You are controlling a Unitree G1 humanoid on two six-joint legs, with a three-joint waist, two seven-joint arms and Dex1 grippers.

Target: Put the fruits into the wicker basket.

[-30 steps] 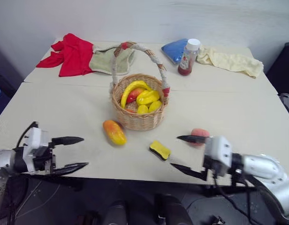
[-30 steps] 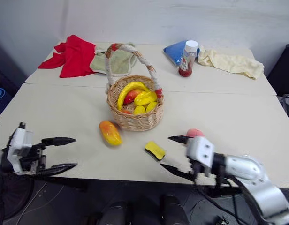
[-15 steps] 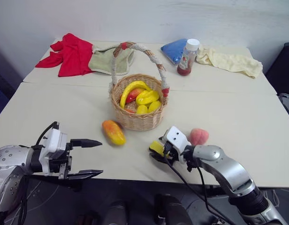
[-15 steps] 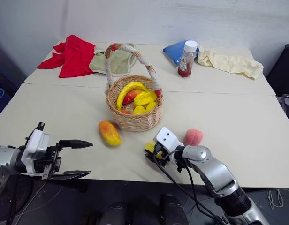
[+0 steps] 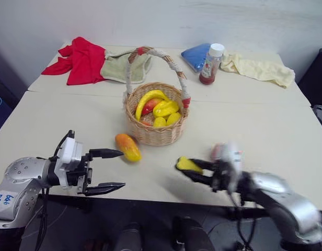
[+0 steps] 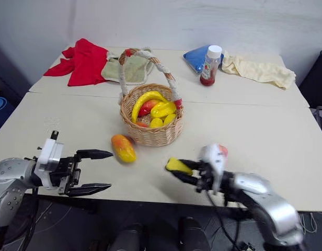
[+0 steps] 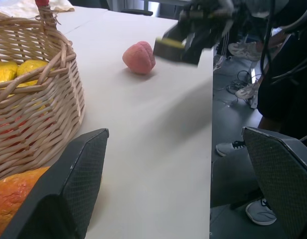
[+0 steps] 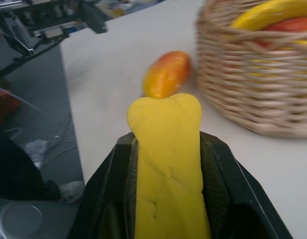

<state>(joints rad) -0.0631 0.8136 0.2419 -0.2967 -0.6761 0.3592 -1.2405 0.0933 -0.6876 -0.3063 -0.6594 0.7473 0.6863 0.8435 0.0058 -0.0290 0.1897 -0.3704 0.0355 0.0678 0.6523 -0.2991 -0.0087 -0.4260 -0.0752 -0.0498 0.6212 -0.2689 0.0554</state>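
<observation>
The wicker basket (image 5: 156, 117) is being shown mid-table (image 5: 265, 120), upright, already loaded with yellow and red toy fruit; its woven wall is judged stiff but light. The mango (image 5: 128, 147) is lying on the table just in front of the basket, and the peach (image 7: 139, 58) is resting apart from it, near the right gripper (image 5: 195, 170). Both fruits are judged light, rigid and smooth, so slipping is being considered possible; each is best taken across its middle. The left gripper (image 5: 114, 169) is being held wide open and empty beside the mango. The flat yellow sponge (image 8: 167, 164), not a fruit, is being clamped between the right gripper's fingers.
</observation>
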